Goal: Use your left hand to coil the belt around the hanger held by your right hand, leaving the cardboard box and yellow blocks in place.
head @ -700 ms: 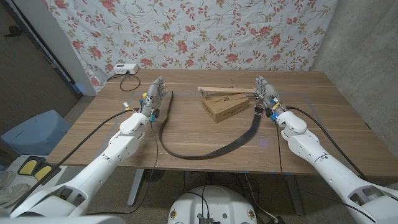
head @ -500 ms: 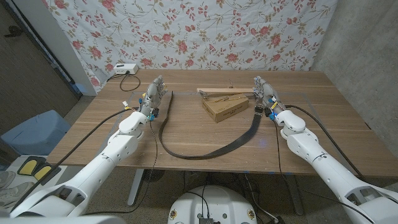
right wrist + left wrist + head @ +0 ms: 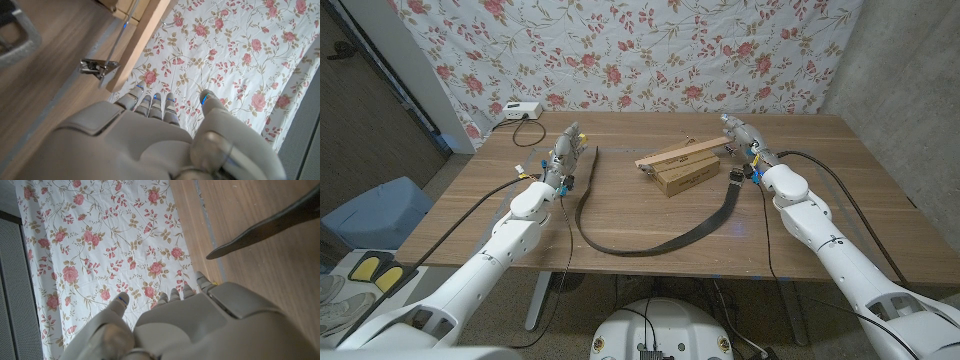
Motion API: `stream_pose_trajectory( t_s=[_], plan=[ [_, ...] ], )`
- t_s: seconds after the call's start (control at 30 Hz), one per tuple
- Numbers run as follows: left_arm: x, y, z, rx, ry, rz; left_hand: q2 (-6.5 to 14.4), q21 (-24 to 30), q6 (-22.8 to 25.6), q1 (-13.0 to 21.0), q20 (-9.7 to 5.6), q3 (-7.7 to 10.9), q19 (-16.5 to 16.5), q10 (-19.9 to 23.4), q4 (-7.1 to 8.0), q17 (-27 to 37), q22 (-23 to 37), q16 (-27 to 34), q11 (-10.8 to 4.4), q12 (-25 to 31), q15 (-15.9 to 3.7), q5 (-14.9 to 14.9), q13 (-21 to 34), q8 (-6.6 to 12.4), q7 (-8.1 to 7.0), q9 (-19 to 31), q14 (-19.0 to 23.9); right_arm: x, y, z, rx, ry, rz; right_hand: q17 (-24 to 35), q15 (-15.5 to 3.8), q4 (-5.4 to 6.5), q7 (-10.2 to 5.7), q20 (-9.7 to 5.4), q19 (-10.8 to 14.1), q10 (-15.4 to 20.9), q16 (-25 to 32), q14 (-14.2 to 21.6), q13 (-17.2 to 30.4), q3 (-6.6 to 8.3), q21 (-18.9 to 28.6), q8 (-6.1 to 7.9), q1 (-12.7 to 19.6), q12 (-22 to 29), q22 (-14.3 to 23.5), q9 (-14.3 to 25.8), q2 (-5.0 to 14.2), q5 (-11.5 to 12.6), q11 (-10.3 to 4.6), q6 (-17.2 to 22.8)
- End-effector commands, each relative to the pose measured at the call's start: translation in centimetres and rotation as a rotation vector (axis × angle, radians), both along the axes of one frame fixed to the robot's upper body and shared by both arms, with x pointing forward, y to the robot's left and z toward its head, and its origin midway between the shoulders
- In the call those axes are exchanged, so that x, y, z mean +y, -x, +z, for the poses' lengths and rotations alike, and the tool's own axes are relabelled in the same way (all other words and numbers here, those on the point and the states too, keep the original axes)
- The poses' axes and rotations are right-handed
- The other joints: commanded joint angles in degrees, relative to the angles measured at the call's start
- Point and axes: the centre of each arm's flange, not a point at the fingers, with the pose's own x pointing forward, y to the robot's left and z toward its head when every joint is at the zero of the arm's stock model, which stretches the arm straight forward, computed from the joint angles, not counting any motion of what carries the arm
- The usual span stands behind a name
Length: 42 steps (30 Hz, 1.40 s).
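Left hand (image 3: pixel 567 153): stands near the belt's left end, fingers extended, holding nothing.
Belt (image 3: pixel 650 243): limp dark strap sagging in a U across the table; likely light and floppy, best pinched near its left tip.
Hanger (image 3: pixel 678 153): stiff wooden bar resting on the cardboard box (image 3: pixel 686 175).
Right hand (image 3: pixel 737 132): at the hanger's right end; open, holding nothing.
Yellow blocks: not discernible.

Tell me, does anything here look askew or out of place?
Yes. The wooden hanger sits tilted across the cardboard box, one end at the right hand. The belt lies uncoiled in a long loop on the table.
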Motion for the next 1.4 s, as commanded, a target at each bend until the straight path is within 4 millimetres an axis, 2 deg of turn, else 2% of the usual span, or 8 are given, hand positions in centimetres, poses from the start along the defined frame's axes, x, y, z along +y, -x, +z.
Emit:
stream_pose_trajectory(
  t_s=[0.03, 0.17, 0.37, 0.63, 0.83, 0.87, 0.93, 1.4],
  plan=[
    [-0.1, 0.9, -0.8, 0.0, 0.008, 0.011, 2.03, 0.02, -7.68, 0.16, -0.03, 0.09, 0.33, -7.56, -0.21, 0.11, 0.22, 0.5, 0.5, 0.34, 0.38, 0.38, 0.06, 0.55, 0.04, 0.05, -6.9, -0.8, 2.0, 2.9, -0.116, 0.208, -0.21, 0.09, 0.13, -2.3, -0.4, 0.32, 1.04, 1.21, 0.38, 0.76, 0.09, 1.64, 0.41, 0.6, 3.06, 0.33, 0.16, 0.2, 0.68, -0.68, -0.4, 1.1],
    [-0.1, 1.0, -0.9, 0.004, 0.004, 0.009, 1.96, -0.06, -7.25, 0.16, -0.01, 0.02, 0.47, -7.35, -0.23, 0.11, 0.22, 0.5, 0.49, 0.36, 0.49, 0.39, 0.06, 0.62, 0.07, 0.05, -6.69, -1.0, 2.7, 3.7, -0.116, 0.313, -0.309, 0.09, 0.83, -3.52, -0.65, 1.49, 1.14, 1.32, 0.34, 1.13, 0.11, 2.5, 0.31, 0.58, 4.95, 0.2, 0.17, 0.22, 0.66, -0.94, -0.58, 1.45],
    [-0.2, 1.1, -1.0, 0.008, 0.002, 0.006, 1.87, -0.13, -6.65, 0.16, 0.05, -0.08, 0.71, -6.98, -0.26, 0.11, 0.22, 0.55, 0.3, 0.43, 0.45, 0.4, 0.07, 0.71, 0.17, 0.06, -6.31, -1.0, 3.1, 4.4, -0.086, 0.404, -0.357, 0.11, 1.05, -4.03, -1.02, 2.82, 1.32, 1.55, 0.42, 1.66, 0.14, 2.9, 0.29, 0.66, 6.12, 0.16, 0.2, 0.25, 0.27, -1.23, -1.25, 2.02],
    [-0.3, 1.1, -1.0, 0.016, -0.008, 0.002, 1.79, -0.18, -6.0, 0.15, 0.24, -0.21, 1.22, -6.26, -0.28, 0.11, 0.22, 0.59, 1.03, 0.59, 0.59, 0.43, 0.09, 0.75, 0.23, 0.07, -5.79, -0.7, 2.8, 5.4, -0.056, 0.544, -0.416, 0.13, 1.16, -4.18, -1.17, 4.13, 1.73, 1.97, 0.7, 2.87, 0.17, 3.23, 0.36, 0.61, 7.31, 0.16, 0.25, 0.28, -0.21, -1.58, -1.64, 2.46],
    [-0.2, 0.9, -0.9, 0.019, -0.007, 0.004, 1.73, -0.32, -5.42, 0.13, 0.42, -0.32, 1.39, -5.83, -0.27, 0.12, 0.22, 0.62, 1.26, 0.65, 0.85, 0.47, 0.11, 0.78, 0.31, 0.09, -5.34, -0.1, 2.3, 6.2, -0.044, 0.655, -0.459, 0.14, 1.05, -4.24, -1.28, 4.3, 1.84, 2.05, 0.69, 3.06, 0.19, 3.56, 0.36, 0.53, 8.0, 0.12, 0.26, 0.3, -0.11, -1.58, -1.83, 2.46],
    [-0.1, 0.9, -0.9, 0.019, -0.009, 0.004, 1.72, -0.39, -5.36, 0.11, 0.41, -0.37, 1.45, -5.78, -0.26, 0.13, 0.22, 0.57, 0.65, 0.61, 0.88, 0.49, 0.11, 0.71, 0.3, 0.09, -5.3, 0.0, 2.2, 6.3, -0.044, 0.677, -0.469, 0.14, 1.04, -4.25, -1.3, 4.34, 1.9, 2.02, 0.69, 3.1, 0.19, 3.6, 0.38, 0.52, 8.09, 0.1, 0.26, 0.3, -0.11, -1.58, -1.87, 2.45],
    [-0.1, 0.9, -0.9, 0.019, -0.011, 0.006, 1.71, -0.45, -5.31, 0.09, 0.48, -0.41, 1.53, -5.7, -0.25, 0.13, 0.23, 0.55, 1.32, 0.6, 0.9, 0.51, 0.12, 0.66, 0.32, 0.1, -5.21, 0.2, 2.1, 6.6, -0.043, 0.715, -0.485, 0.15, 0.9, -4.27, -1.33, 4.45, 2.01, 1.99, 0.65, 3.14, 0.2, 3.74, 0.39, 0.46, 8.43, 0.05, 0.27, 0.31, -0.14, -1.62, -2.2, 2.42],
    [-0.3, 0.5, -0.8, 0.026, -0.003, 0.006, 1.7, -0.75, -4.97, 0.05, 0.51, -0.6, 1.88, -5.32, -0.21, 0.15, 0.24, 0.44, 1.25, 0.53, 1.03, 0.59, 0.15, 0.5, 0.26, 0.12, -4.91, 2.2, 0.7, 8.2, -0.015, 0.973, -0.531, 0.15, 0.29, -4.26, -1.74, 4.55, 2.46, 2.26, 0.62, 3.54, 0.23, 3.97, 0.46, 0.28, 9.4, 0.03, 0.29, 0.34, -0.64, -1.88, -2.46, 2.34]
  ],
)
